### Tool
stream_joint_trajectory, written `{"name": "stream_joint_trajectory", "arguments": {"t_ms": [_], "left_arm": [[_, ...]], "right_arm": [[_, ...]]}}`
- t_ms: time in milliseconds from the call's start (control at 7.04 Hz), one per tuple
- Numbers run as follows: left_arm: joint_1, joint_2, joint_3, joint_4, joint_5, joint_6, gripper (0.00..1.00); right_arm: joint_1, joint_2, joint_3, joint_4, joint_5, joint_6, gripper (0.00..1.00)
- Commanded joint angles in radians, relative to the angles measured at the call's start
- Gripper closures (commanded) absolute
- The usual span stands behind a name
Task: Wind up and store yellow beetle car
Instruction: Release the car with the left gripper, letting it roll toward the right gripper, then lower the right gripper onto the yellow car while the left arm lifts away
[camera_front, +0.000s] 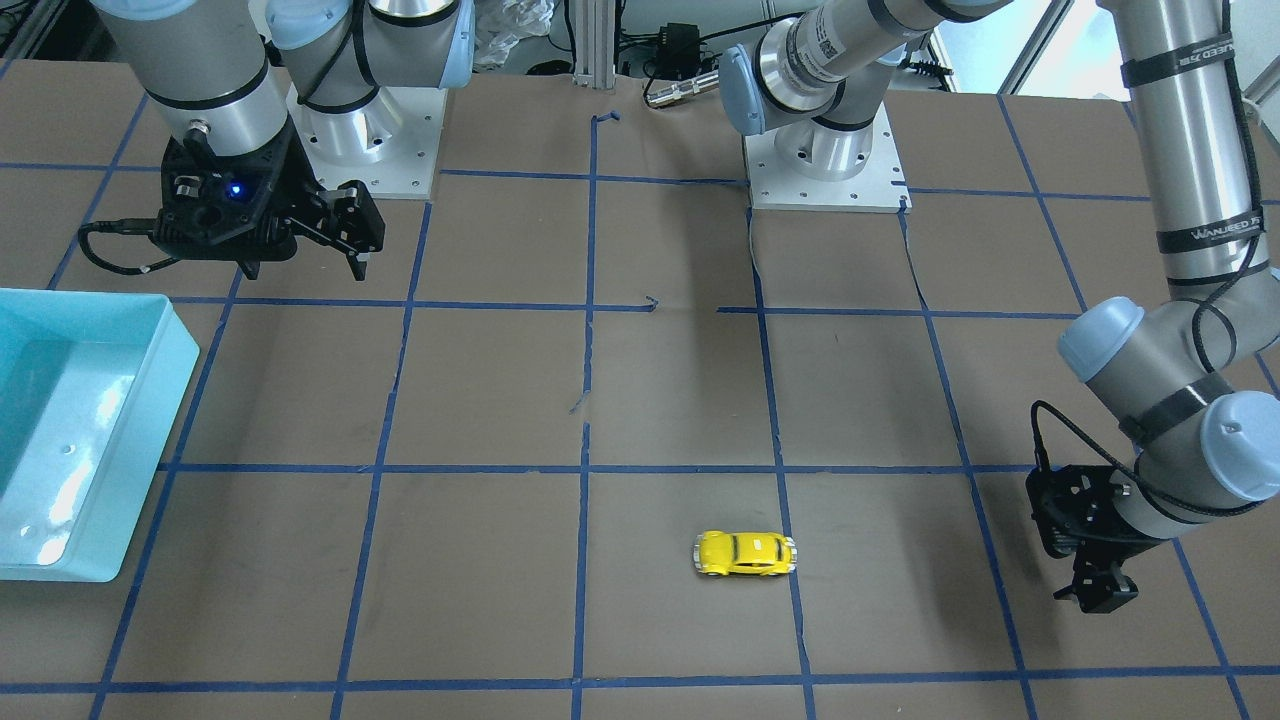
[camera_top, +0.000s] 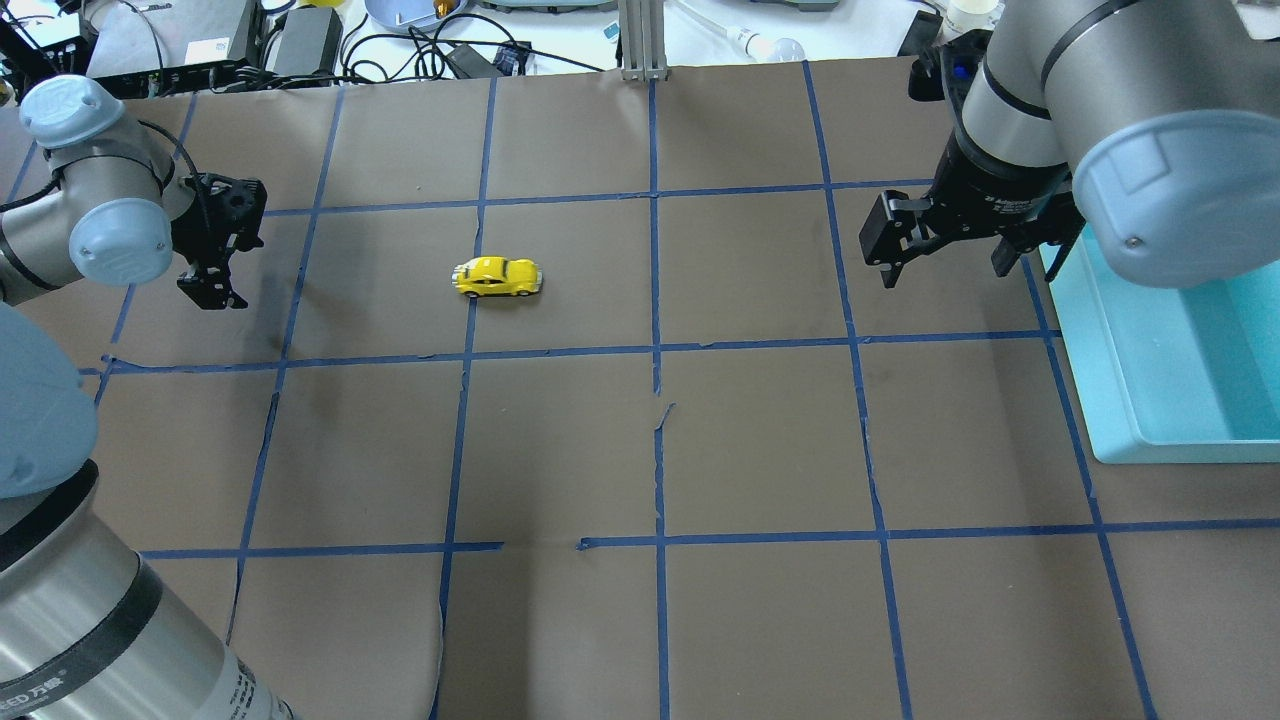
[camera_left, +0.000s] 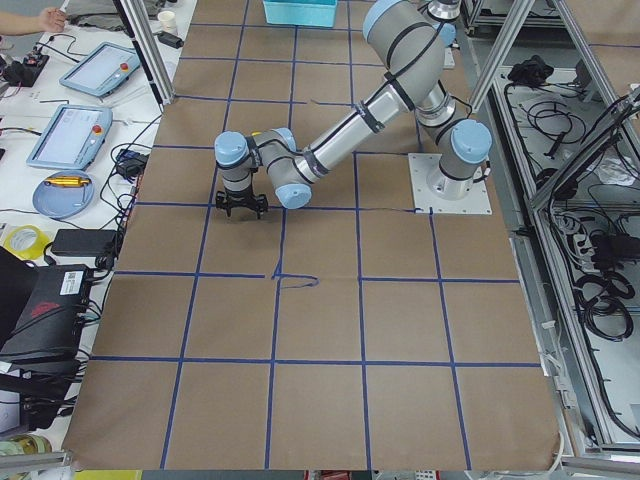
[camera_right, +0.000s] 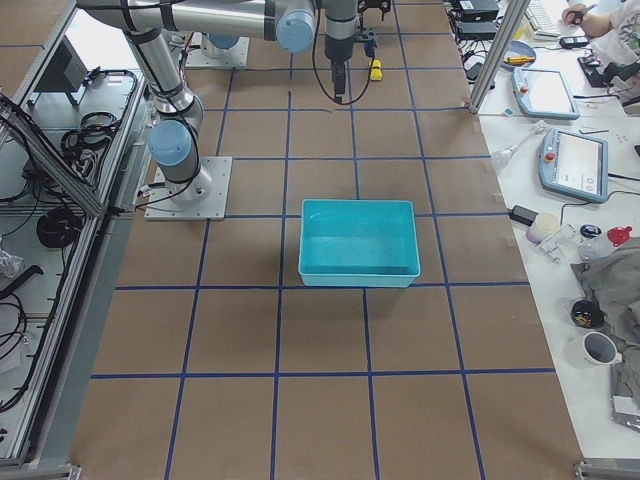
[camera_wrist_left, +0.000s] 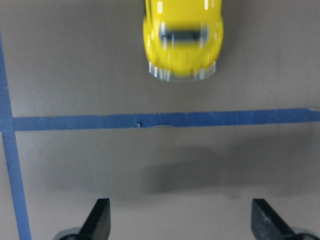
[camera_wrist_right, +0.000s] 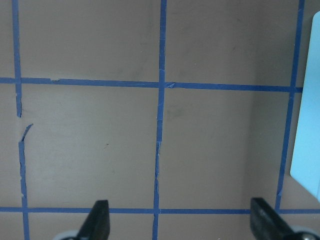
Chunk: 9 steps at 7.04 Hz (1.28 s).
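- Front-facing view: car (camera_front: 746, 554) stood on its wheels on the counter (camera_front: 480, 390), touching a blue tape line (camera_front: 790, 590); bin (camera_front: 182, 345) set well apart in from the counter's edges.
- Overhead view: left gripper (camera_top: 212, 295) hung above the counter to one side of the car, apart from it; right gripper (camera_top: 940, 268) held near the bin.
- Left wrist view: jaws spread wide, nothing held; car seen ahead, blurred, beyond a tape line.
- Right wrist view: jaws spread wide, nothing held; taped counter below, bin edge at one side.
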Motion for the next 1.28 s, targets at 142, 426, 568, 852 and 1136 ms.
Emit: {"name": "stream_joint_trajectory", "arguments": {"t_ms": [142, 426, 568, 852, 1136], "left_arm": [[0.0, 0.014, -0.004, -0.003, 0.0, -0.042, 0.0], [-0.05, 0.09, -0.004, -0.084, 0.0, -0.278, 0.0], [-0.098, 0.161, -0.011, -0.159, 0.0, -0.423, 0.0], [-0.178, 0.316, -0.01, -0.335, 0.002, -0.732, 0.0], [-0.268, 0.461, -0.017, -0.466, 0.002, -1.11, 0.0]], "right_arm": [[-0.004, 0.002, 0.0, 0.001, -0.002, 0.0, 0.0], [0.0, 0.002, 0.0, 0.0, -0.014, 0.0, 0.0], [0.0, 0.002, 0.0, 0.0, -0.014, 0.0, 0.0], [-0.002, 0.003, -0.001, 0.007, -0.018, 0.012, 0.0], [0.006, 0.008, -0.006, -0.009, -0.008, -0.001, 0.0]]}}
